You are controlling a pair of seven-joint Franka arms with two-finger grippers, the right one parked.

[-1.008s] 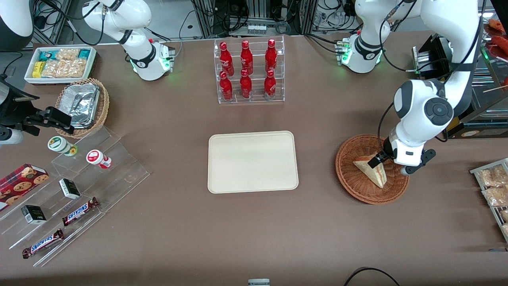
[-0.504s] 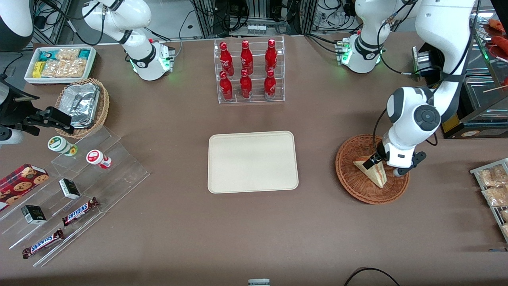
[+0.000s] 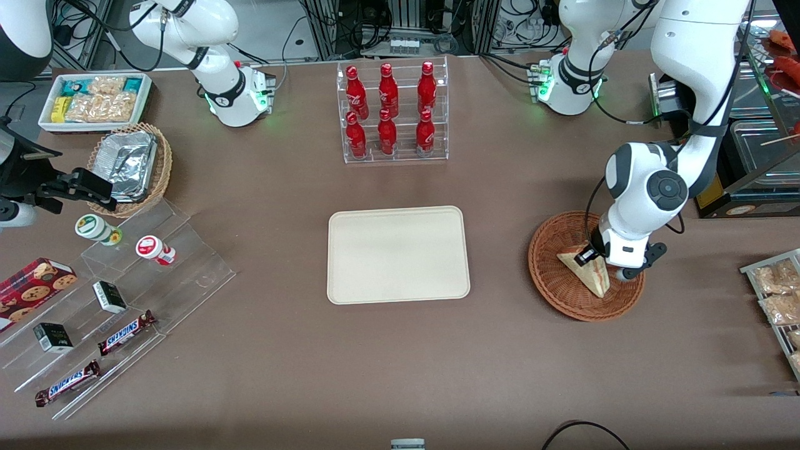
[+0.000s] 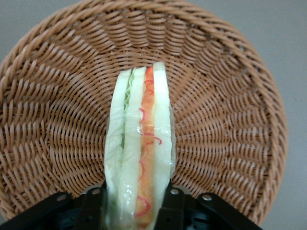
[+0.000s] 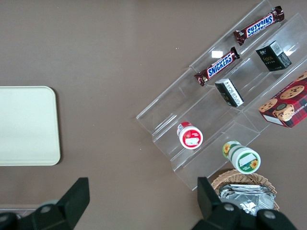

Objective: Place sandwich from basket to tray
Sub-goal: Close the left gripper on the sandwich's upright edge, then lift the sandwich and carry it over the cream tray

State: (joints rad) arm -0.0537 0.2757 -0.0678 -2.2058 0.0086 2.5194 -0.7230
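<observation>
The sandwich [image 3: 588, 273], a wrapped white-bread wedge with orange and green filling, stands on edge in the reddish-brown wicker basket [image 3: 556, 289] toward the working arm's end of the table. My gripper [image 3: 590, 255] is down in the basket, over the part of the wedge farther from the front camera. In the left wrist view its two black fingers press against both flat sides of the sandwich [image 4: 139, 143], so the gripper [image 4: 136, 211] is shut on it, with the basket [image 4: 230, 120] underneath. The cream tray [image 3: 398, 255] lies bare at the table's middle.
A clear rack of red bottles [image 3: 392, 112] stands farther from the front camera than the tray. Snack packets [image 3: 778, 294] lie on a rack at the working arm's edge. Acrylic steps with candy bars [image 3: 125, 331] and a foil-filled tan basket [image 3: 131, 165] occupy the parked arm's end.
The arm has lowered and drawn in over the basket, bringing the gripper down around the sandwich. The sandwich has barely shifted.
</observation>
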